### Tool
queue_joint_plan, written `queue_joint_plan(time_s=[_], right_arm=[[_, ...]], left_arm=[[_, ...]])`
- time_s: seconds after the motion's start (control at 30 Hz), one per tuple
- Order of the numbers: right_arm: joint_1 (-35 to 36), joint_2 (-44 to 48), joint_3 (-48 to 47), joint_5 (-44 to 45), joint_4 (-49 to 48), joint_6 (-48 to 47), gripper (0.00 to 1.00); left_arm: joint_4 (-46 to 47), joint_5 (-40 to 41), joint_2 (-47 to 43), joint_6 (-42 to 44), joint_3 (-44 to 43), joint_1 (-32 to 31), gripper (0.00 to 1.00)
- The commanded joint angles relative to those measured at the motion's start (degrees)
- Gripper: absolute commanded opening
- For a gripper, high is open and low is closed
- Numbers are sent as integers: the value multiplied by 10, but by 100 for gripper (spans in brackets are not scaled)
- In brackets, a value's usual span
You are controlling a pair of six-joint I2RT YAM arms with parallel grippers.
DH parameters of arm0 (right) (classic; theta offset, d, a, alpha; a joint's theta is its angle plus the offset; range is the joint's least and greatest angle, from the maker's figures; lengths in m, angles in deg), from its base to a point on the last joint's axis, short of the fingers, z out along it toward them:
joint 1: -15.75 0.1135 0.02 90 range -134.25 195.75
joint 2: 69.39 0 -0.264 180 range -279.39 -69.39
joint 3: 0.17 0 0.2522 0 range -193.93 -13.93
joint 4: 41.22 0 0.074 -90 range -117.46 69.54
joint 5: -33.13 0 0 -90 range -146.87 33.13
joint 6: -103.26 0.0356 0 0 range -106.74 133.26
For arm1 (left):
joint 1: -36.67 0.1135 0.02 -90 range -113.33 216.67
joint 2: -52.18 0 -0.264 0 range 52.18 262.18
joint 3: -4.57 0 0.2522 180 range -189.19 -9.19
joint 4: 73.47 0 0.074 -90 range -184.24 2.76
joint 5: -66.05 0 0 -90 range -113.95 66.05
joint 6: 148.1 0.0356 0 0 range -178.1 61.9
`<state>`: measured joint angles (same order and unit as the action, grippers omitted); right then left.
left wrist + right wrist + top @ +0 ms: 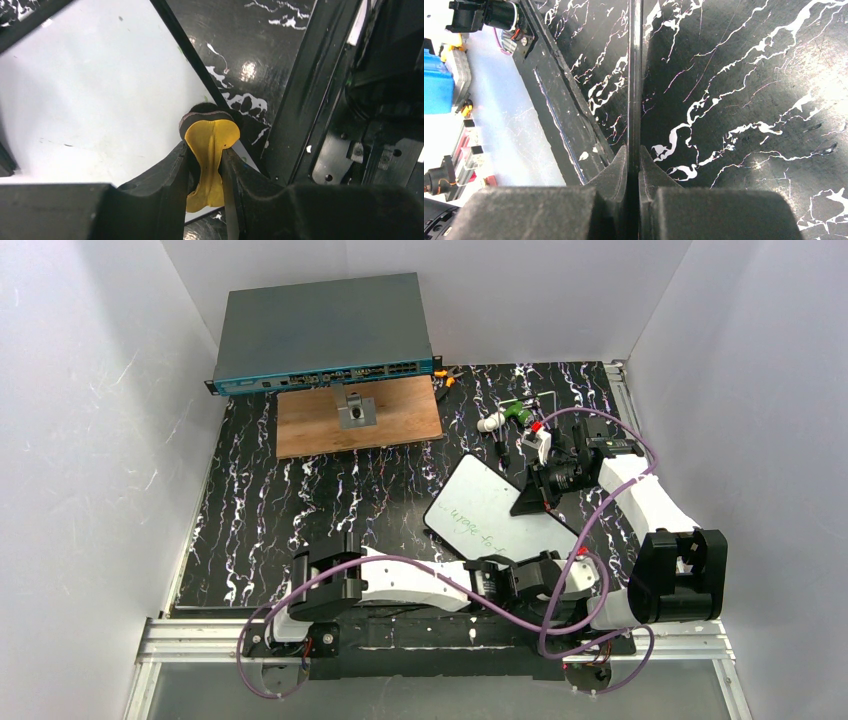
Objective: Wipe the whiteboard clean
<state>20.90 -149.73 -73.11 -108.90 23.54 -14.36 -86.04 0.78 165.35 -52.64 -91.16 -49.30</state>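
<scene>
bench point(300, 500): black marbled top, white walls around it.
whiteboard point(490, 510): I see it right of centre, skewed, with green writing on it.
left fingers point(165, 175): narrowly apart, clamping a yellow eraser point(210, 142); its dark pad sits at the board's rim.
right fingers point(616, 170): pinched tight on the whiteboard's thin edge.
</scene>
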Motion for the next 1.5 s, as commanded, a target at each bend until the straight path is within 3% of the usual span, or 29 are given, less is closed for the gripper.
queue_joint_plan(time_s=[0.0, 0.27, 0.7, 1.07, 1.47], right_arm=[[0, 14, -15, -22, -18, -23, 1], [0, 16, -15, -23, -18, -24, 1], [0, 17, -14, -23, -17, -23, 1], [0, 17, -14, -23, -17, -24, 1], [0, 16, -15, -24, -16, -24, 1]], left_arm=[[-30, -10, 0, -5, 17, -12, 0], [-24, 25, -27, -14, 56, -12, 0], [16, 98, -86, -32, 100, 39, 0], [82, 0, -96, -16, 119, 33, 0], [69, -3, -68, -24, 108, 6, 0]])
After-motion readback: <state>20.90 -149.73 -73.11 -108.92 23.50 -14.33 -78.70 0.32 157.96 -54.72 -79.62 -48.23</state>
